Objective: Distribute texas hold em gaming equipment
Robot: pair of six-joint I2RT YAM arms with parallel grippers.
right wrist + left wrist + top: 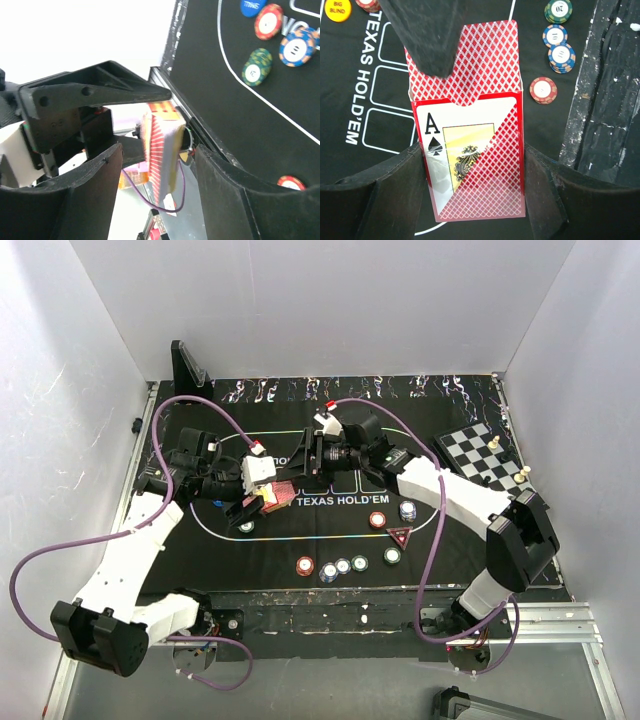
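I see both arms reaching over the black mat (300, 530). Clamped: left fingers (390, 200) on the red card box (485, 165), mid-air. The right fingers (230, 200) are apart, straddling it. Loose chips (343, 566) along the mat's near edge. Plain white walls (350, 300).

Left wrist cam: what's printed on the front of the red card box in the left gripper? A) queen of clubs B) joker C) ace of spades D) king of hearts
C: the red card box clamped in the left gripper shows a black A over a spade on its front.
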